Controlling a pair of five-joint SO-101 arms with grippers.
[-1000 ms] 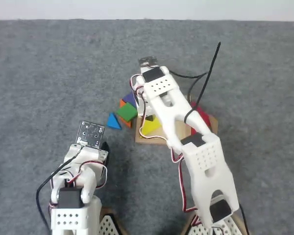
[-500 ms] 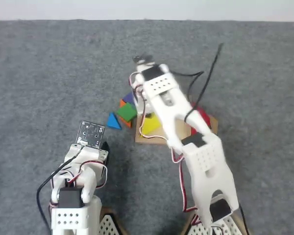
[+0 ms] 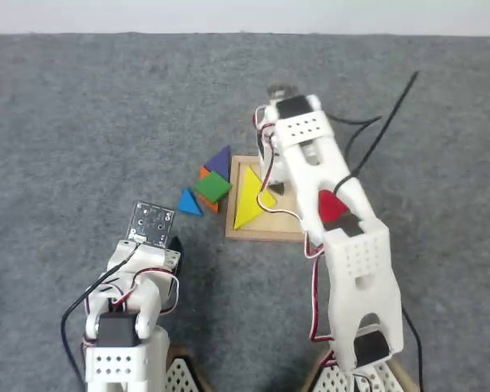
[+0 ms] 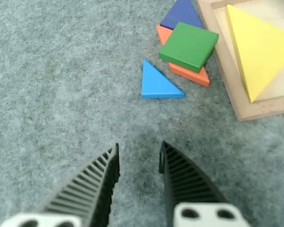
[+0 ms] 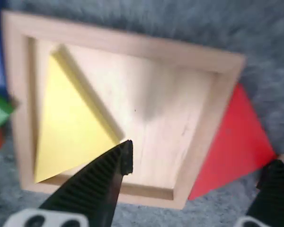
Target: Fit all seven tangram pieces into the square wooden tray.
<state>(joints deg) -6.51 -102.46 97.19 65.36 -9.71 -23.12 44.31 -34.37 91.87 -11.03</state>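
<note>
We are seeing the tray (image 3: 261, 234) lying on the grey carpet (image 3: 82, 122) in front of both arms. The yellow triangle (image 3: 249, 196) is sitting inside it, filling the part nearest the left arm, with its point facing the bare wooden floor. The right arm (image 3: 355, 261) is stretching over the tray's other side and hiding that rim from above.

The right gripper (image 5: 201, 163) is hanging low over the tray with its jaws spread wide and nothing between them. One finger is hovering over the floor just beside the yellow triangle's point. The other is hanging beyond the red triangle (image 5: 232, 146), which is lying outside the tray, against its rim.

A small pile is crowding the tray's rim on the left arm's side. The green square (image 4: 189, 46) is resting on top of the orange piece (image 4: 187, 74), and the dark blue triangle (image 4: 182, 14) is touching them at the far end. The light blue triangle (image 4: 158, 85) is lying flat on the carpet just beside that pile.

The left gripper (image 4: 138, 150) is hovering over bare carpet, well short of the light blue triangle. Its jaws are standing slightly apart and holding nothing.
</note>
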